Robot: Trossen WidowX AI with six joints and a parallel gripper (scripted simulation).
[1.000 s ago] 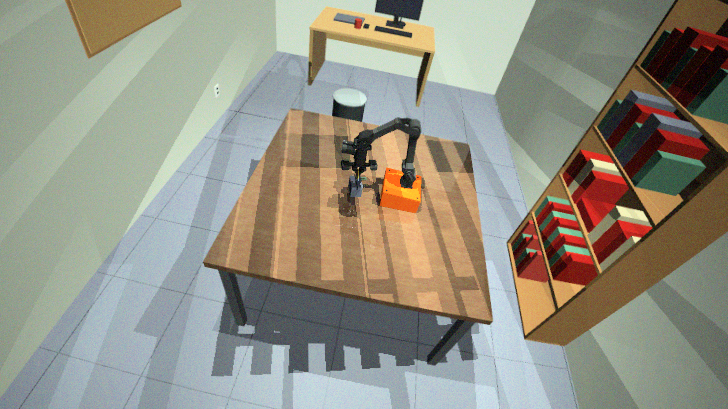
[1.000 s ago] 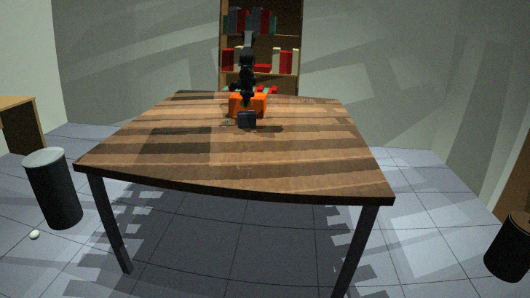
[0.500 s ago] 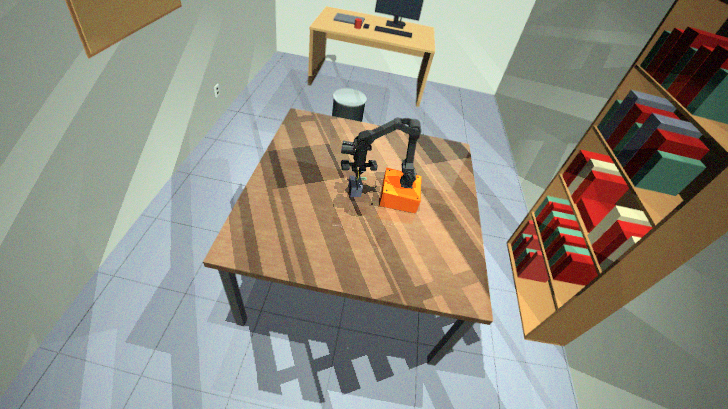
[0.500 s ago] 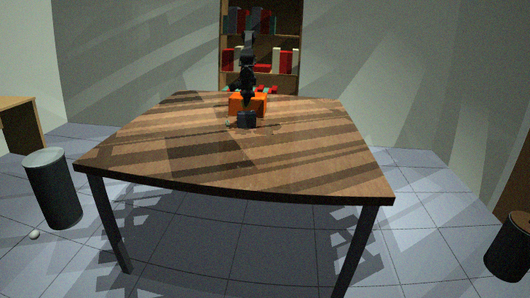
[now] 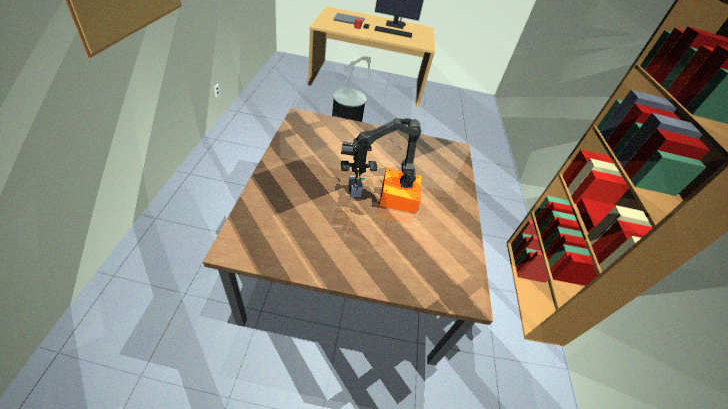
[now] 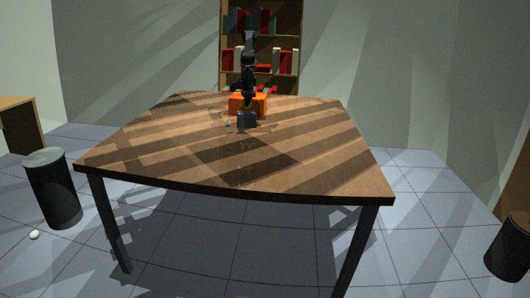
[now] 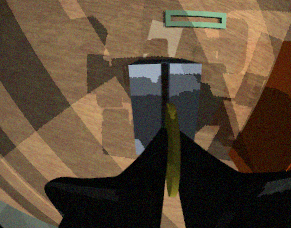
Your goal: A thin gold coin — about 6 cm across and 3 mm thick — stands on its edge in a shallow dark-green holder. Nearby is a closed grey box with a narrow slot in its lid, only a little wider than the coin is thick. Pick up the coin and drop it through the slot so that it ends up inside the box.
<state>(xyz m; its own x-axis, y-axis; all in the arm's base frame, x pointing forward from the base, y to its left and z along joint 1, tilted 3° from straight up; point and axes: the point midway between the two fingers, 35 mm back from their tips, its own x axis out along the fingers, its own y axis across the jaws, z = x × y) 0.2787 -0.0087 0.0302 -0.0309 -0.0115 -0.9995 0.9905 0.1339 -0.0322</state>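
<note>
My gripper point(image 5: 358, 169) point(image 7: 168, 133) is shut on the gold coin point(image 7: 173, 165), which hangs on edge between the fingertips, seen nearly edge-on in the wrist view. The grey box point(image 5: 355, 189) point(image 6: 246, 120) point(image 7: 148, 90) is on the table below the fingers. Its dark slot point(image 7: 165, 82) runs roughly in line with the coin. In the wrist view the coin's far end overlaps the slot's right side, and the coin is slightly tilted against it. The coin's height above the lid is hard to tell. The green holder point(image 6: 227, 122) point(image 7: 194, 14) is empty, beside the box.
The orange block point(image 5: 400, 200) point(image 6: 235, 106) point(image 7: 268, 110) under the arm's base stands on the table point(image 5: 343, 259) point(image 6: 320, 169), close to the box. Hard striped shadows cross the table and the box. A desk point(image 5: 419, 45) and a bookshelf point(image 5: 582, 310) stand off the table.
</note>
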